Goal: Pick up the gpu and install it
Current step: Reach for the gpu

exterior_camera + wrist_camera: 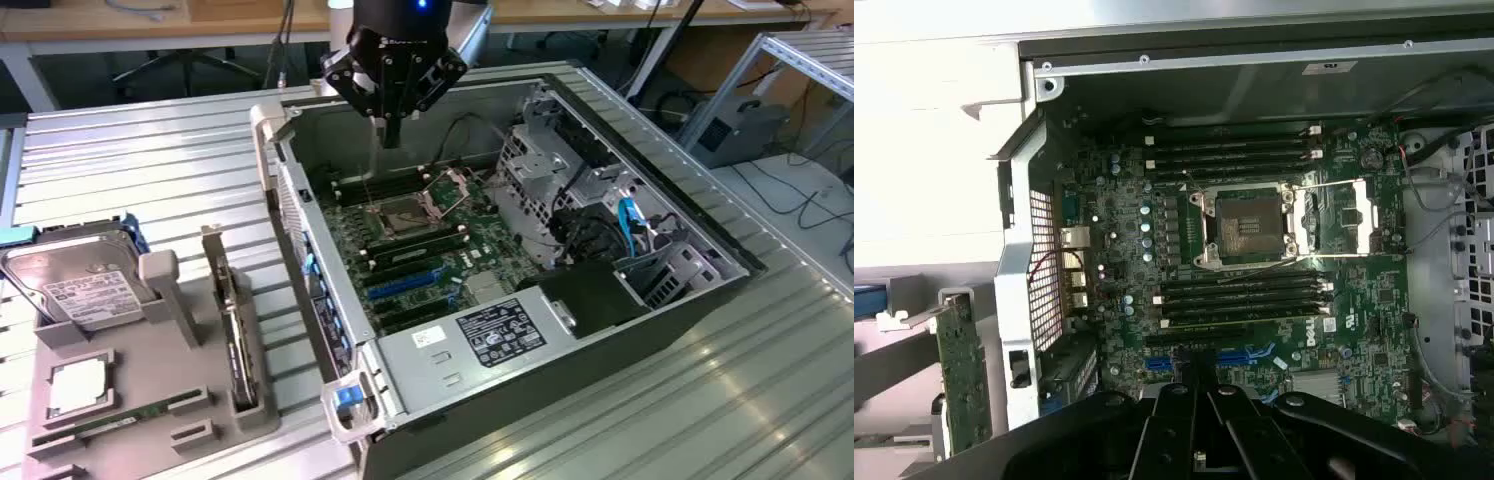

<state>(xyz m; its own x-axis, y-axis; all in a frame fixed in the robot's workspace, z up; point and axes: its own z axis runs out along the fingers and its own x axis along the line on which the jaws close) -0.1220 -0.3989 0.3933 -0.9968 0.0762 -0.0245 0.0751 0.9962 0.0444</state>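
The gpu point(238, 340) stands on edge in a slot of the grey holder point(174, 330) at the exterior view's left, its silver bracket pointing up at the far end. Its green board point(962, 375) also shows in the wrist view, outside the case wall. My gripper point(390, 138) hangs over the back of the open computer case point(694, 250), well away from the gpu. Its fingers point(1194, 385) are shut together with nothing between them. Below it lies the motherboard point(1114, 250) with its blue expansion slots point(400, 287) point(1244, 355).
The holder also carries a silver hard drive point(87, 290), a processor chip point(78, 385) and a narrow memory stick point(120, 415). Inside the case are the CPU socket point(1249, 225), a drive cage with cables point(587, 200) and the power supply point(487, 335). All rests on a ribbed metal table point(134, 160).
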